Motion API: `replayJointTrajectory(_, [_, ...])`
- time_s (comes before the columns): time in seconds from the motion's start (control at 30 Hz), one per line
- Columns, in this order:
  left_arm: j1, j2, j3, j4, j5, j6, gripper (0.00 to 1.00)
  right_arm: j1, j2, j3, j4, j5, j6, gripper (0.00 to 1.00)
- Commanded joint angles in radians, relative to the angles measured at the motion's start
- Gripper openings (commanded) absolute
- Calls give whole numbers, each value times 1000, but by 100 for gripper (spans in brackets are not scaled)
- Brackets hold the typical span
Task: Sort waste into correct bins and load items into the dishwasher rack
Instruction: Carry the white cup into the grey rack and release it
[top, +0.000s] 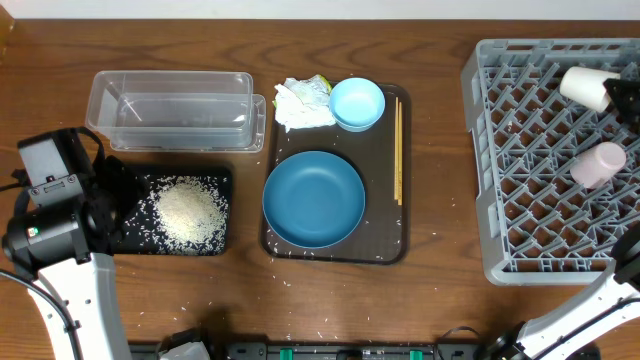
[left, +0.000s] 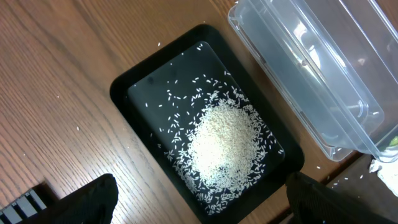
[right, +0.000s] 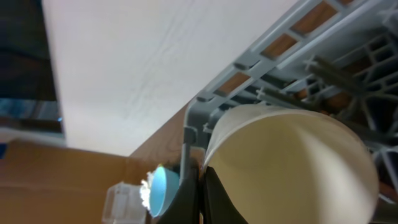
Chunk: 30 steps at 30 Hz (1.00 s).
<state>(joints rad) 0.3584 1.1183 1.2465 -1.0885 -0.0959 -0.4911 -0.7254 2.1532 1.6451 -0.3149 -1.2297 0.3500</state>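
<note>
Hanging wide open, the left hand (left: 205, 208) is above the black tray (left: 124, 93) of rice (left: 224, 146); the right hand (right: 199, 186) pinches one white cup (right: 292, 168) in the rack (top: 530, 200), one pink cup (top: 598, 163) nearby.

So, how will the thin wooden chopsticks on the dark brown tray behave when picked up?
The thin wooden chopsticks are probably stiff and light. They lie flat beside the rim of the dark brown tray, so pinching them may be awkward, and one may slip free.

A brown wood-grain table (top: 440, 300) fills the view — a plain white wall (right: 137, 68) rises behind it.
</note>
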Motion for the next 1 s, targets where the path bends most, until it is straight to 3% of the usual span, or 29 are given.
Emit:
replayJointTrajectory(0.0, [5, 4, 8, 0, -6, -1, 89, 7, 10, -29, 22, -65, 20, 1])
replayJointTrajectory(0.2, [5, 4, 8, 0, -6, -1, 89, 27, 10, -29, 99, -112, 72, 1])
replayJointTrajectory(0.57, [5, 4, 8, 0, -6, -1, 89, 51, 56, -29, 165, -8, 122, 1])
replayJointTrajectory(0.77, [5, 4, 8, 0, -6, -1, 89, 40, 98, -29, 71, 90, 107, 8])
replayJointTrajectory(0.97, [5, 4, 8, 0, -6, -1, 89, -1, 69, -11, -121, 267, -1, 9])
